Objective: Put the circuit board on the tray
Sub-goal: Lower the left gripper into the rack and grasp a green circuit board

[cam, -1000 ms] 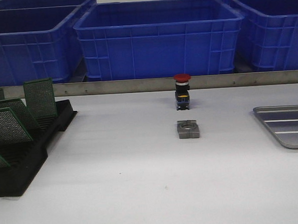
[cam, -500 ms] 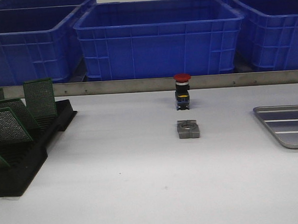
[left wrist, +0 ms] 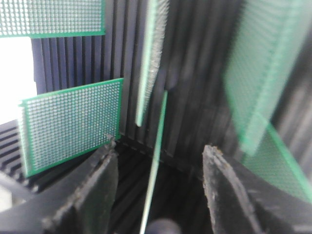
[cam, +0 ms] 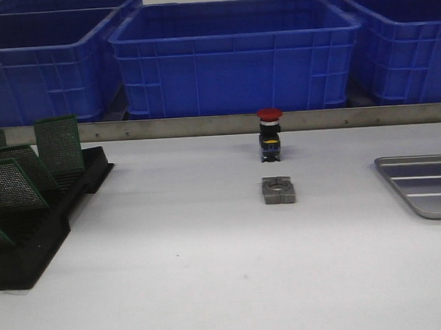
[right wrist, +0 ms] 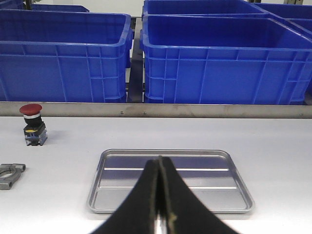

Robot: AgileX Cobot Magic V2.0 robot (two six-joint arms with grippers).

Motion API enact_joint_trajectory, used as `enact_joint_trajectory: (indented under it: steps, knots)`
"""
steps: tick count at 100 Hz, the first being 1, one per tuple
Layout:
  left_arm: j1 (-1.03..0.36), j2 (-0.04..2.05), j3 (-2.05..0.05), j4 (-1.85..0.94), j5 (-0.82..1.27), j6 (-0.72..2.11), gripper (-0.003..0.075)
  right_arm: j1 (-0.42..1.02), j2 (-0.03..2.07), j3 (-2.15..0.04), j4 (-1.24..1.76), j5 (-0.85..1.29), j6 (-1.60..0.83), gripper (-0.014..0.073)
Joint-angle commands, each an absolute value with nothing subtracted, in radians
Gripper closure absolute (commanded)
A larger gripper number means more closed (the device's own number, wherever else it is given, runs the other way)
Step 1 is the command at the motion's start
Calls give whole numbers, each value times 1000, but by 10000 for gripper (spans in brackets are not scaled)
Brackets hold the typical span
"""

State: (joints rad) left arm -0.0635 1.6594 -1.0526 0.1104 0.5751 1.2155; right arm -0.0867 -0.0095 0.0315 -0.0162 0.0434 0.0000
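— In the front view we see a white table (cam: pixel 211 269) with large blue plastic bins (cam: pixel 233 57) behind it. Where are the boards?

— Green perforated circuit boards (cam: pixel 59 144) stand in a black slotted plastic rack (cam: pixel 42 219) at the left; the flat silver-grey metal tray (cam: pixel 427 185) lies at the right edge.

— And in the left wrist view?

— The left gripper (left wrist: pixel 158 180) has its fingers apart, one thin board (left wrist: pixel 156 161) edge-on between them.

— In the right wrist view?

— The right gripper (right wrist: pixel 159 195) has its fingers pressed together, empty, above the tray.

Your left gripper (left wrist: pixel 158 183) has two broad, matte black fingers (left wrist: pixel 92 195) with rough, worn edges. Your right gripper (right wrist: pixel 159 195) has slim black fingers tapering to points.
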Motion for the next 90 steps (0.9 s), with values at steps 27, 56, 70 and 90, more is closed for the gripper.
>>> enact_joint_trajectory:
  steps: [27, 56, 70, 90]
  knots:
    - [-46, 1654, -1081, 114, 469, 1189, 420, -92, -37, 15, -19, -39, 0, 655]
    - [-46, 1654, -1081, 114, 430, 1189, 675, -92, -37, 15, -19, -39, 0, 655]
    - [-46, 1654, -1081, 117, 433, 1189, 740, -92, -37, 15, -19, -39, 0, 655]
    - [-46, 1617, -1085, 116, 433, 1189, 740, -92, -37, 15, -19, -39, 0, 655]
